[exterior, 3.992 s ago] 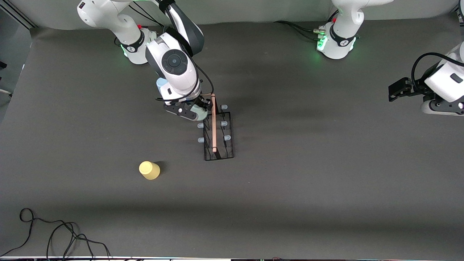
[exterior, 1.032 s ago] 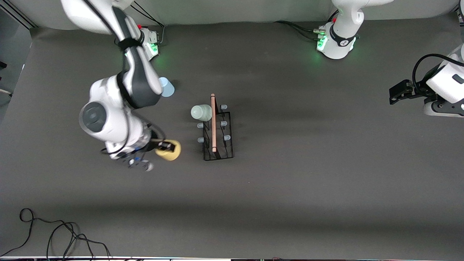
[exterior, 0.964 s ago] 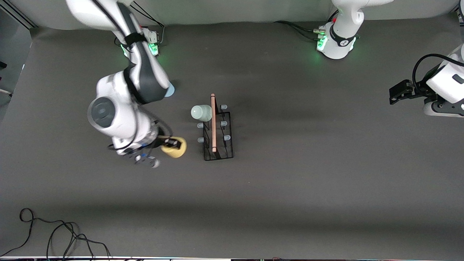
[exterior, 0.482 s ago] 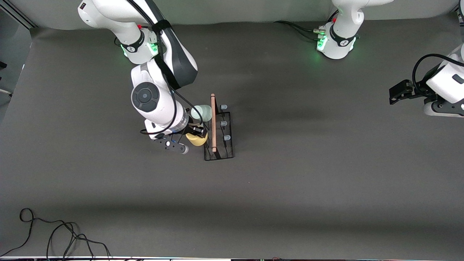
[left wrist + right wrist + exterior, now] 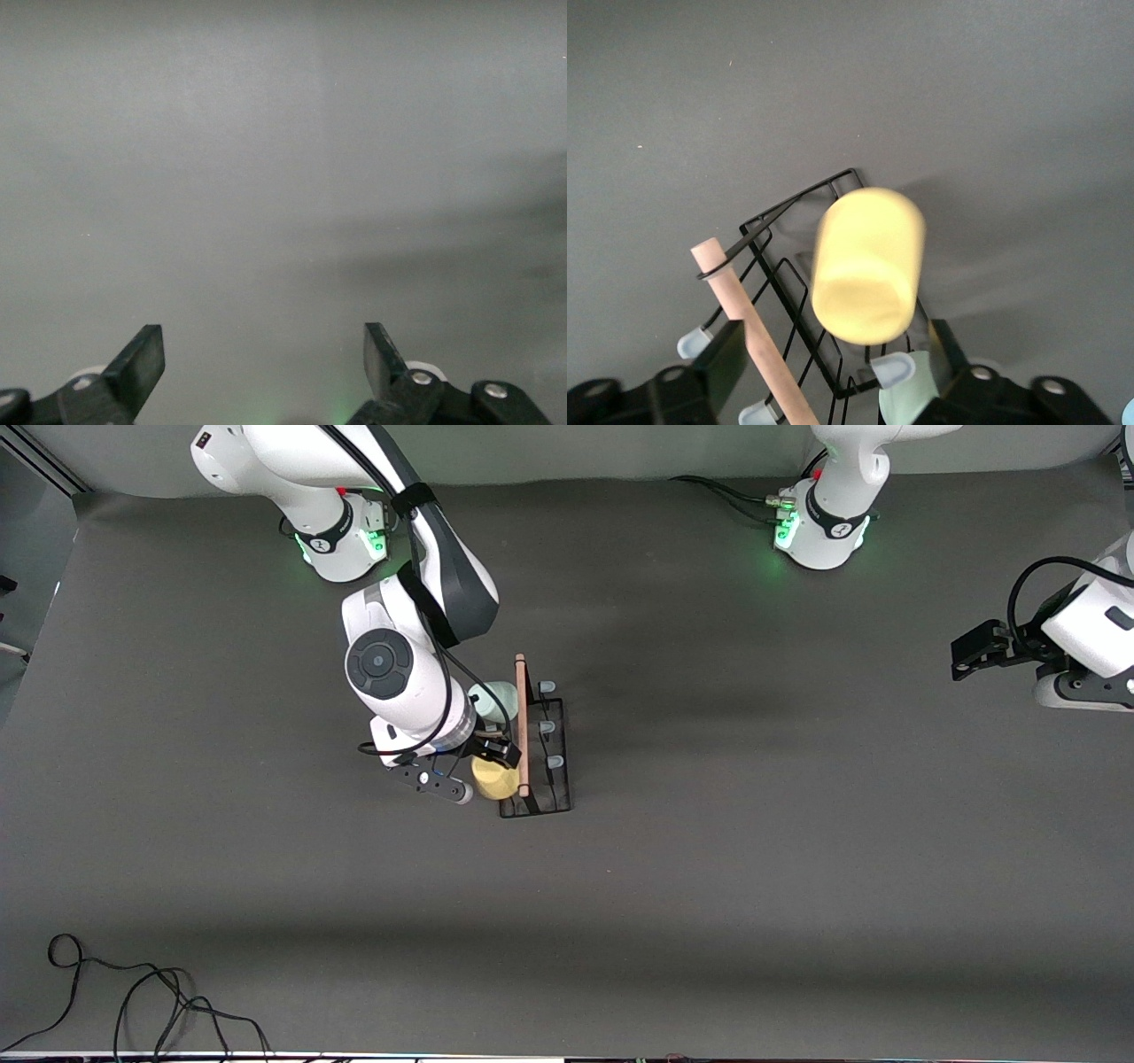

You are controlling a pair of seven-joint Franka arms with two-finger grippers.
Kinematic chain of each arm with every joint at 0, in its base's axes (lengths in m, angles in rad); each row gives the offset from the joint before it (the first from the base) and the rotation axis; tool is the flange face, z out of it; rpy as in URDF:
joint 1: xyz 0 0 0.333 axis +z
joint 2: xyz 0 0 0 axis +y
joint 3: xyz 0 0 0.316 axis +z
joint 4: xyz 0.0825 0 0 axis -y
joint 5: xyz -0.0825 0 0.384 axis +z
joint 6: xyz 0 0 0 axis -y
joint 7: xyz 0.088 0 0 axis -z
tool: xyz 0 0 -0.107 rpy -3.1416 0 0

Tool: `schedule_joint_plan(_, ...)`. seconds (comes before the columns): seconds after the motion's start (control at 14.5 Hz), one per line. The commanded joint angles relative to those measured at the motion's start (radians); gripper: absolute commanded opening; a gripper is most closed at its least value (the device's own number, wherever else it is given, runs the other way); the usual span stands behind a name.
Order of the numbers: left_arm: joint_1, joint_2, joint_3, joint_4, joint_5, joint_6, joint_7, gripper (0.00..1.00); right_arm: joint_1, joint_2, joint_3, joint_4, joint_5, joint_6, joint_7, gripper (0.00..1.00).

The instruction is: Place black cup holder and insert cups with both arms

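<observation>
The black cup holder [image 5: 547,779] stands mid-table with its wooden handle [image 5: 522,726] on top. A mint cup [image 5: 494,696] hangs on its peg farthest from the front camera, on the right arm's side. A yellow cup [image 5: 496,779] sits at the nearest peg on that same side. My right gripper [image 5: 496,758] hovers just above the yellow cup [image 5: 868,266], open, and its fingers [image 5: 726,359] do not touch the cup. In the right wrist view the mint cup [image 5: 908,396] shows beside a pale peg [image 5: 893,368]. My left gripper [image 5: 966,651] waits open at the left arm's end of the table.
A loose black cable [image 5: 133,992] lies near the table's front edge at the right arm's end. The rack's pegs [image 5: 549,726] on the left arm's side are bare. The left wrist view shows only its own open fingers [image 5: 142,363] over a plain grey surface.
My right arm carried the yellow cup from the open table over to the rack's side, then opened and let go of it. The left arm has not moved.
</observation>
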Motion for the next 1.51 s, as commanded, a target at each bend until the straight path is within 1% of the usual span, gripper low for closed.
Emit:
schedule_joint_plan(0.0,-0.009,-0.006,0.004,0.002,0.003,0.001,-0.013,1.0,-0.008,-0.034,-0.023,0.016,0.012,-0.027,0.004,1.0)
schedule_joint_plan(0.14,-0.009,-0.006,0.004,0.003,0.001,-0.001,-0.011,1.0,-0.022,-0.066,-0.07,0.075,-0.001,-0.164,-0.031,1.0)
schedule_joint_plan(0.21,-0.011,-0.006,0.004,0.003,0.001,-0.004,-0.011,1.0,-0.022,-0.08,-0.118,0.12,0.001,-0.259,-0.089,1.0)
schedule_joint_plan(0.41,-0.013,-0.007,-0.004,0.003,0.003,-0.005,-0.011,1.0,-0.021,-0.108,-0.286,0.239,-0.001,-0.54,-0.302,1.0)
schedule_joint_plan(0.55,-0.013,-0.006,-0.004,0.003,0.003,-0.007,-0.011,1.0,-0.019,-0.143,-0.386,0.273,-0.002,-0.649,-0.44,1.0)
schedule_joint_plan(0.69,-0.016,-0.007,-0.005,0.005,0.004,-0.007,-0.011,1.0,-0.016,-0.181,-0.472,0.275,-0.016,-0.705,-0.542,1.0)
schedule_joint_plan(0.76,-0.016,-0.007,-0.005,0.006,0.006,-0.007,-0.011,1.0,-0.015,-0.196,-0.492,0.28,-0.057,-0.714,-0.583,1.0)
schedule_joint_plan(0.89,-0.016,-0.006,-0.005,0.005,0.004,-0.007,-0.01,1.0,-0.018,-0.227,-0.5,0.278,-0.172,-0.719,-0.701,1.0)
schedule_joint_plan(0.96,-0.016,-0.007,-0.005,0.006,0.006,-0.005,-0.011,1.0,-0.019,-0.232,-0.505,0.275,-0.201,-0.719,-0.758,1.0)
schedule_joint_plan(1.03,-0.016,-0.006,-0.005,0.009,0.006,-0.005,-0.011,1.0,-0.022,-0.232,-0.512,0.273,-0.211,-0.719,-0.799,1.0)
schedule_joint_plan(1.1,-0.014,-0.006,-0.005,0.011,0.006,-0.005,-0.008,1.0,-0.021,-0.232,-0.534,0.264,-0.212,-0.719,-0.81,1.0)
schedule_joint_plan(1.17,-0.014,-0.006,-0.005,0.011,0.006,-0.005,-0.008,1.0,-0.016,-0.232,-0.54,0.26,-0.211,-0.719,-0.811,1.0)
schedule_joint_plan(1.45,-0.014,-0.004,-0.005,0.011,0.007,-0.004,-0.008,1.0,-0.011,-0.23,-0.542,0.258,-0.211,-0.719,-0.811,1.0)
